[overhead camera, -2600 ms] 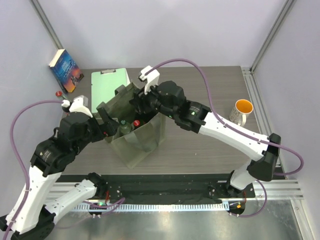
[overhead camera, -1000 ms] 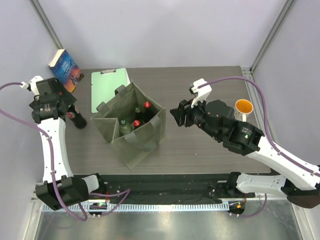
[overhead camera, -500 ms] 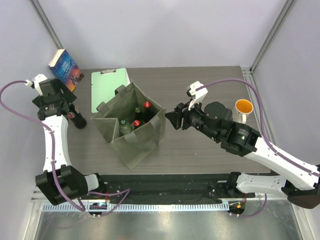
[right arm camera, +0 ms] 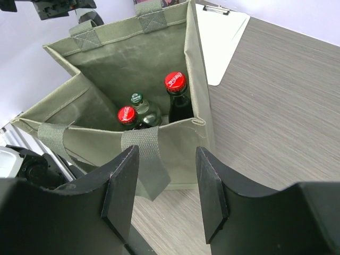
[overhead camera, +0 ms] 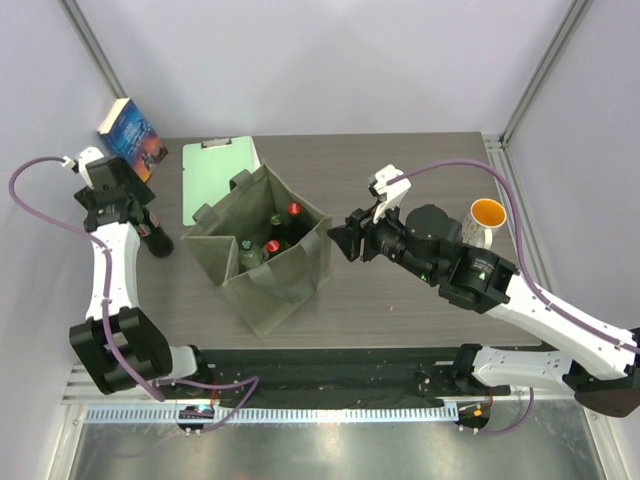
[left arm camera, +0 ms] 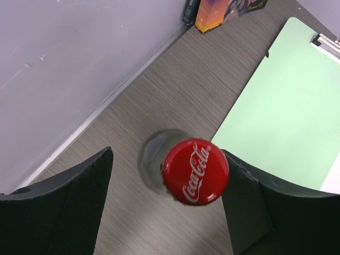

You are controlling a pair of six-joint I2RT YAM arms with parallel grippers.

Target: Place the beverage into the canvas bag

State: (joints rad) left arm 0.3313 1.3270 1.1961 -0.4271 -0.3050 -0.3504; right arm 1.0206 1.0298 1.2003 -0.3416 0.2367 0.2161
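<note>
Now the bottle (overhead camera: 152, 238) stands upright on the table (overhead camera: 420, 165) near its left edge, just left of the clipboard (overhead camera: 215, 180) and well apart from the bag (overhead camera: 268, 278). The left gripper (left arm camera: 167, 164) hangs over it, fingers spread wide to either side of the red cap (left arm camera: 195, 171), not clamped on it. The right gripper (right arm camera: 166, 186) hovers just right of the bag, its fingers apart and holding nothing. Inside the bag stand four other bottles (right arm camera: 176, 85), two red-capped and two green-capped.

White links (overhead camera: 104, 272), black joints (overhead camera: 438, 238), purple cables (overhead camera: 450, 163), black matte wedge-shaped fingers (right arm camera: 120, 192)
</note>
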